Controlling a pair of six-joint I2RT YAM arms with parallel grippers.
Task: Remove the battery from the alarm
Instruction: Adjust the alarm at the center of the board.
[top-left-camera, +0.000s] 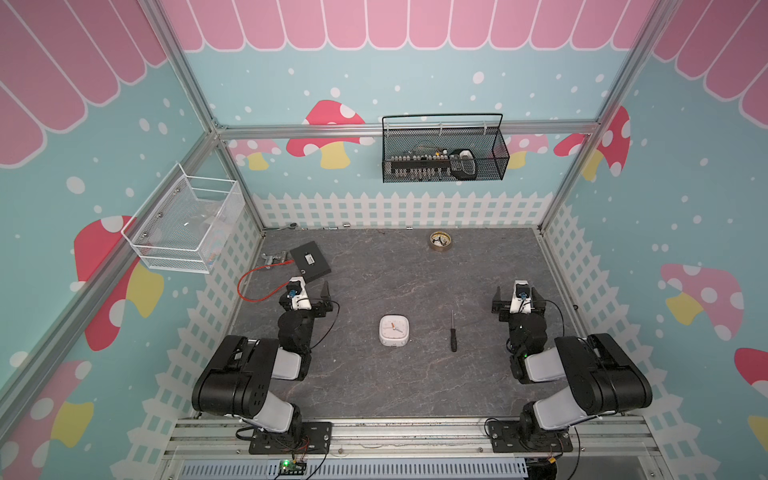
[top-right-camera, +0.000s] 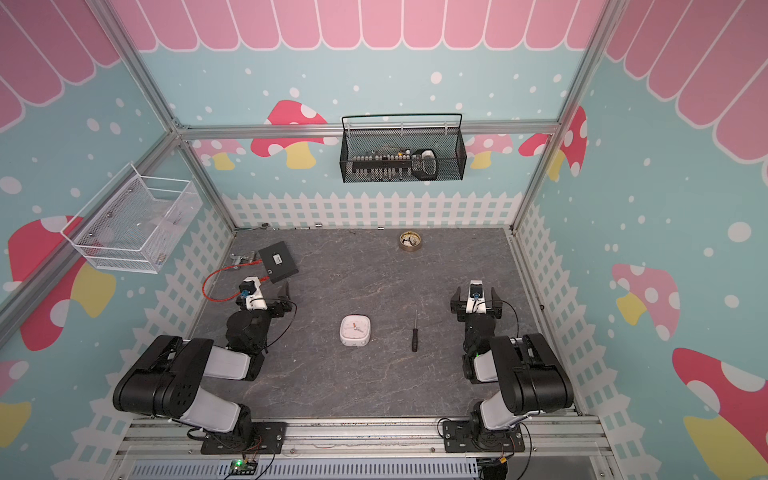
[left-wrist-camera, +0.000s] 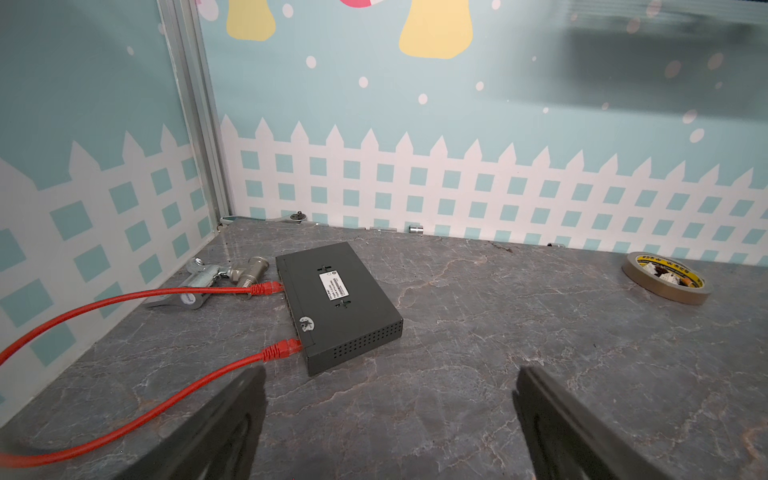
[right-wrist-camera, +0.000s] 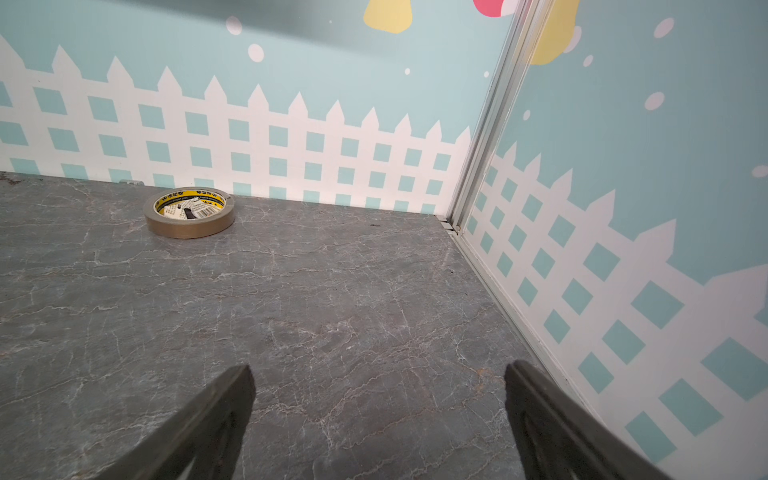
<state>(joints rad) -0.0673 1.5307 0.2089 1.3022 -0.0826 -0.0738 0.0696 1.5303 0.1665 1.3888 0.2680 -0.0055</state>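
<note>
Grey marbled tabletop (top-left-camera: 395, 270), mushroom-print walls: the alarm (top-left-camera: 395, 330) lies dial up, between the two sets of fingers, well apart from both and behind their tips. A screwdriver (top-left-camera: 453, 332) lies nearer the fingers of the right gripper (right-wrist-camera: 380, 378). That one and the left gripper (left-wrist-camera: 390, 382) have their fingers spread wide on nothing, aimed at the far wall. The job looks wholly undone: the battery is out of sight, the clock's back is hidden against the table, and neither wrist view catches the alarm

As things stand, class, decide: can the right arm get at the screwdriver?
Probably yes. The screwdriver lies alone on bare table between the clock and the right gripper, whose jaws are open; nothing stands in between.
</note>
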